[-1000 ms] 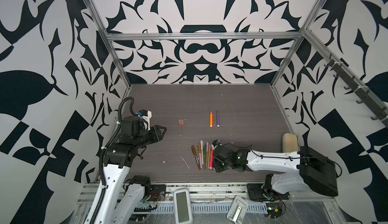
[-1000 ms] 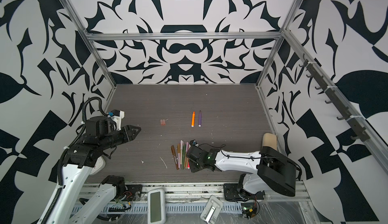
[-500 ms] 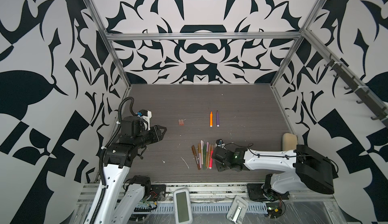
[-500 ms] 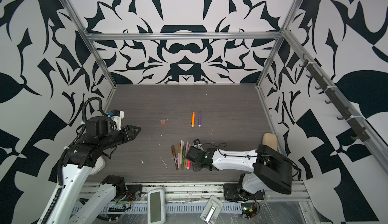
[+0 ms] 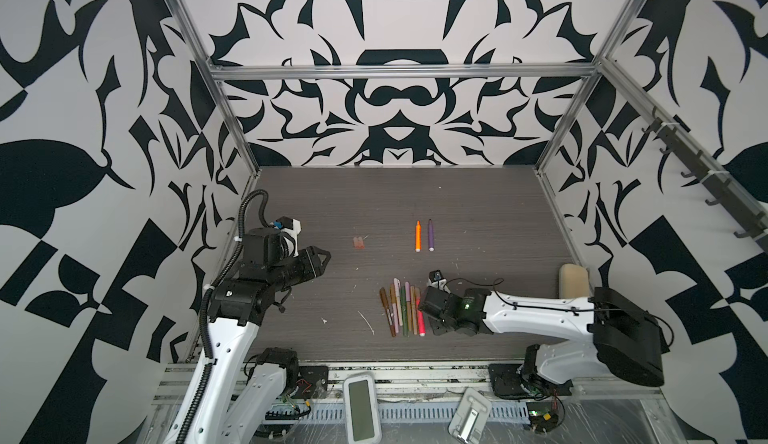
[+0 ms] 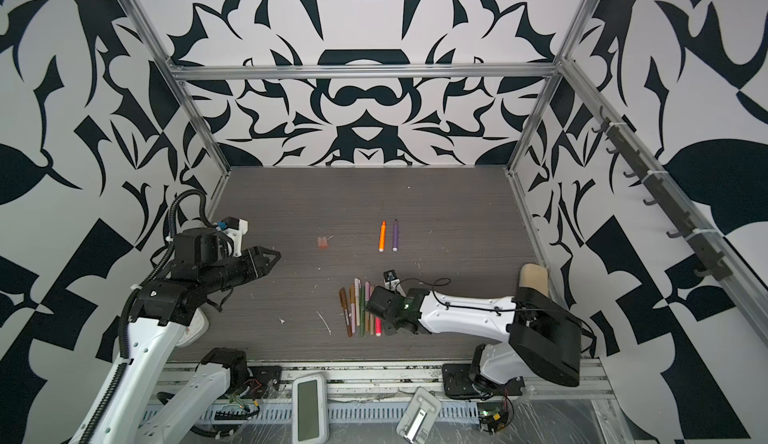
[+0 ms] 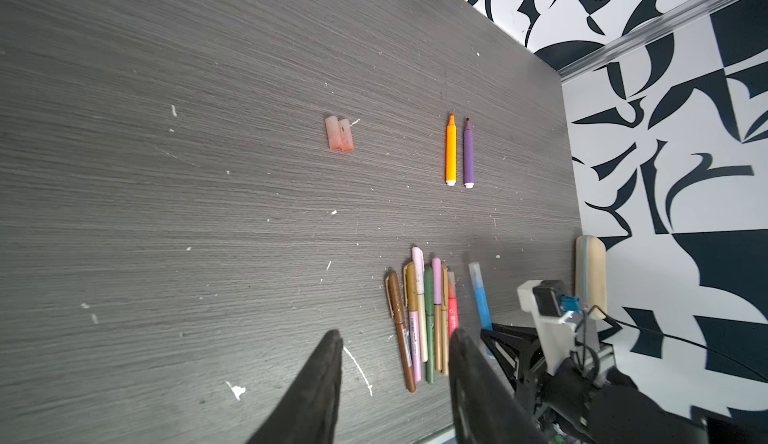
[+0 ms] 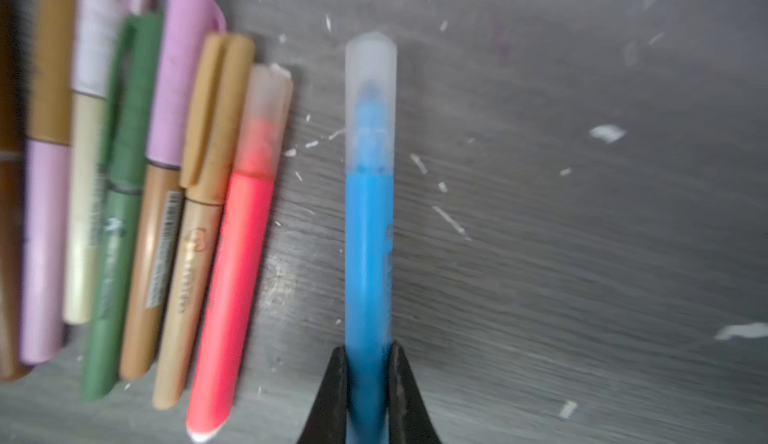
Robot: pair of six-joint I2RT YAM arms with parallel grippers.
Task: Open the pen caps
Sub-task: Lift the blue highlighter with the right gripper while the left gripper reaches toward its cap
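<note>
Pen caps [image 5: 359, 242] off so far: two, translucent pinkish, lying touching side by side on the table [image 5: 478, 196], left of centre. To their right, well apart, the bare orange pen [image 5: 417, 236] and purple pen [image 5: 430, 235], parallel, tips pointing far. Judged roughly a fifth done.

Left to open: the near-centre row of pens [image 5: 401, 309], seven or so, brown through green to pink-red, packed barrel to barrel, every cap on. Also the blue pen [image 8: 369, 254], just right of the row, its frosted cap [image 8: 370, 101] seated.

Right gripper [image 8: 368, 346] clamped on the blue barrel at the end away from the cap, low over the table. Whether the pen is lifted clear or resting: not tellable.

Left gripper [image 7: 395, 333] partly open, holding nothing, raised at the left, aimed toward the row.

Likely next: left gripper onto the frosted cap, then a straight pull apart.
</note>
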